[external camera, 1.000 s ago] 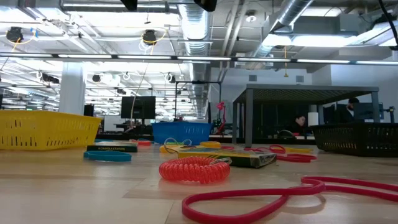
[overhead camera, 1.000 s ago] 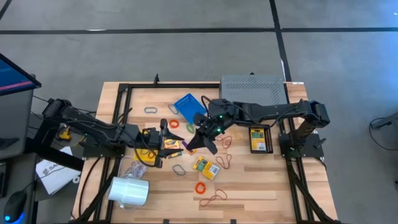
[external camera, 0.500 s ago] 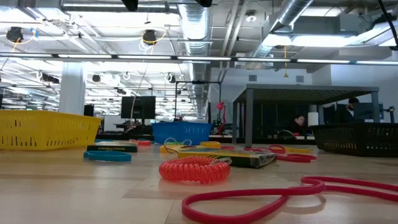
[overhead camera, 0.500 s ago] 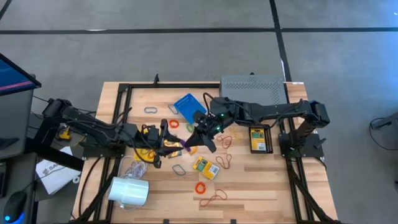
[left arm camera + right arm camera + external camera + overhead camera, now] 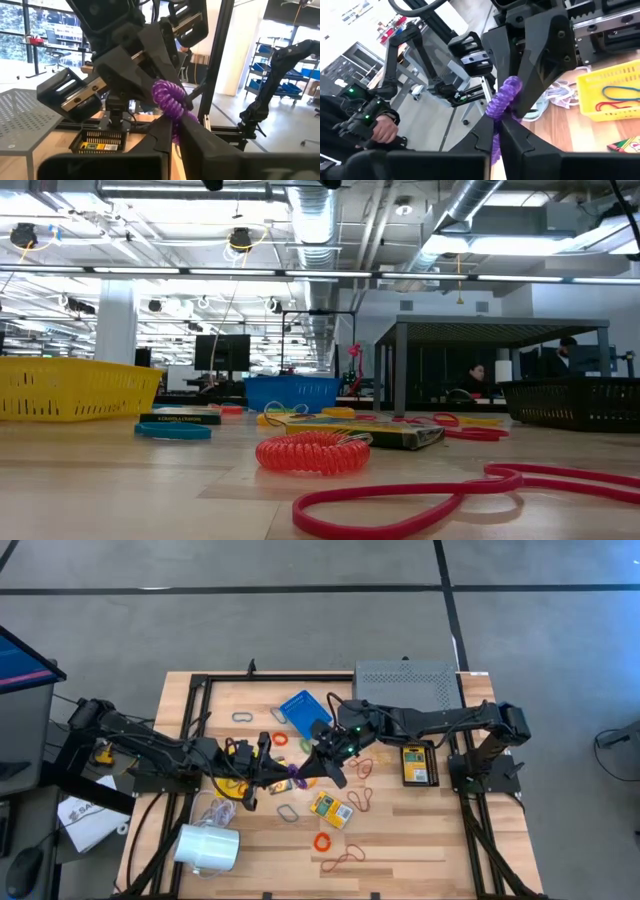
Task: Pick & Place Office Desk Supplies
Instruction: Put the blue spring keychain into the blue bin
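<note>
Counter [image 5: 420,840] clutter says the sorting is far from finished: most supplies lie loose on the wood. Largest of the bystanders, the grey perforated shelf [image 5: 405,683] sits at one o'clock from the counter's middle and the white cylinder [image 5: 208,847] lies at seven o'clock by the near edge; neither belongs to the job. A yellow basket [image 5: 610,95] shows in the right wrist view with a few bands already inside, so some placing appears done, though I cannot say how much.

Of the supplies proper, one crayon box [image 5: 419,763] lies at three o'clock, another crayon box [image 5: 331,809] at five o'clock, a blue card [image 5: 303,708] at twelve. An orange coil band [image 5: 322,841] and a brown rubber band [image 5: 343,859] rest toward six o'clock, and a grey loop clip [image 5: 242,717] at ten o'clock.

At the middle, the two arms meet over a purple coil band [image 5: 170,100]. The left gripper [image 5: 277,773] has its fingers [image 5: 165,135] closed on the coil; the right gripper [image 5: 317,762] pinches the same coil from the other side, its fingers [image 5: 520,135] nearly together. This looks like a handover in mid-air, above the counter.

Obstacles: the arms crowd each other at the centre, and bands beneath them could be snagged on the way down.
</note>
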